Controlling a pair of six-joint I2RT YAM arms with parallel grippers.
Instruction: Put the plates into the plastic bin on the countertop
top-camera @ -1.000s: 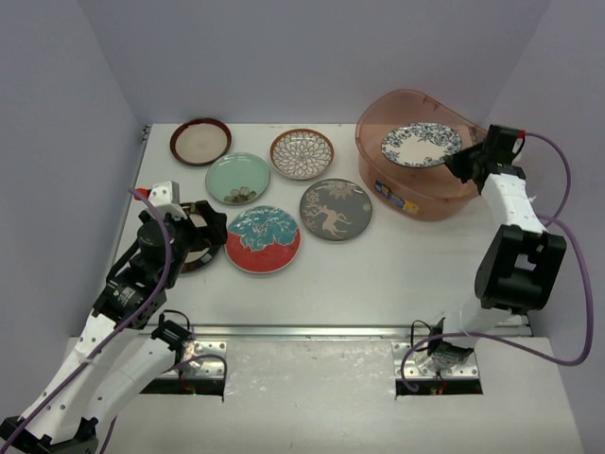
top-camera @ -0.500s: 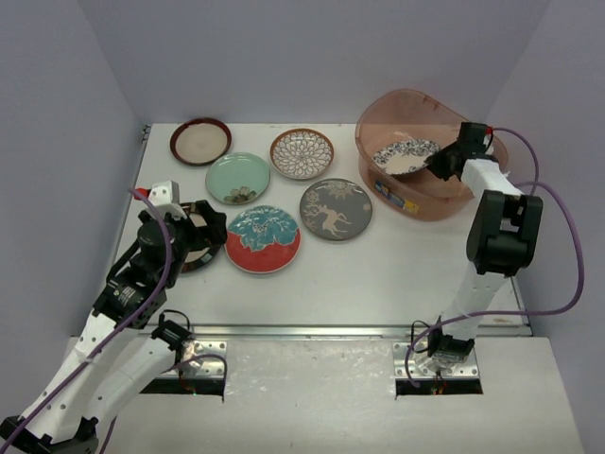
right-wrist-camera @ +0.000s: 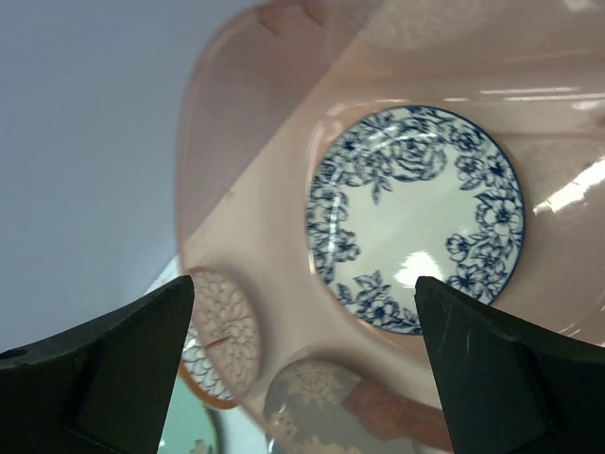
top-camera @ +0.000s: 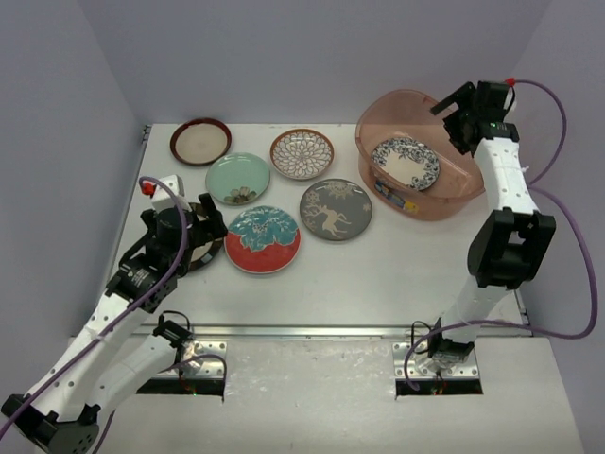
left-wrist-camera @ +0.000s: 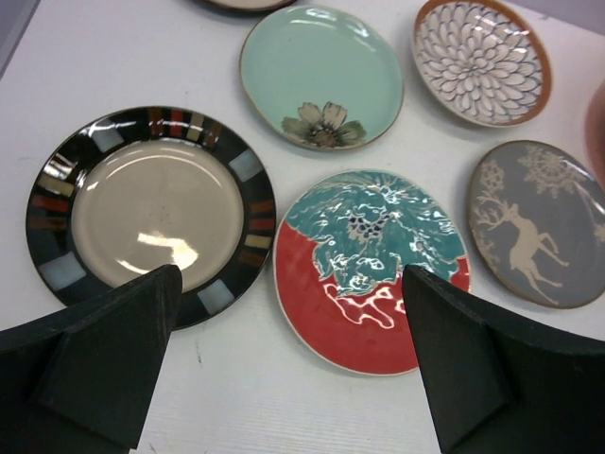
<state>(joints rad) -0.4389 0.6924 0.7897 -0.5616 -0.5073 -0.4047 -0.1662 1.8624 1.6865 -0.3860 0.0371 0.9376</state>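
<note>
The right end effector (top-camera: 456,115) hangs with its fingers spread wide and nothing between them, over the 2 o'clock rim of the plastic bin (top-camera: 416,203). Its wrist camera looks down between the fingers onto the blue-white floral plate (right-wrist-camera: 416,218), which lies inside the bin, near the middle, slightly toward the 9 o'clock side. The bin stands at the 1 o'clock corner of the counter (top-camera: 397,265).

The left end effector (left-wrist-camera: 291,274) is also spread and empty, hovering above the gap between two plates at the 9 o'clock side of the counter. The black-striped plate (left-wrist-camera: 156,213) lies under its 9 o'clock finger and the red-and-teal floral plate (left-wrist-camera: 371,270) under its 3 o'clock finger; the two plates sit just beside each other.

From the red-and-teal plate, the mint green plate (top-camera: 237,178) lies at 11 o'clock and the grey deer plate (top-camera: 336,209) at 2 o'clock. The brown lattice plate (top-camera: 302,153) sits at 11 o'clock from the deer plate, near the bin. The dark-rimmed cream plate (top-camera: 200,141) lies farthest back, at 11 o'clock from the mint one. All six rest flat on the counter, outside the bin.
</note>
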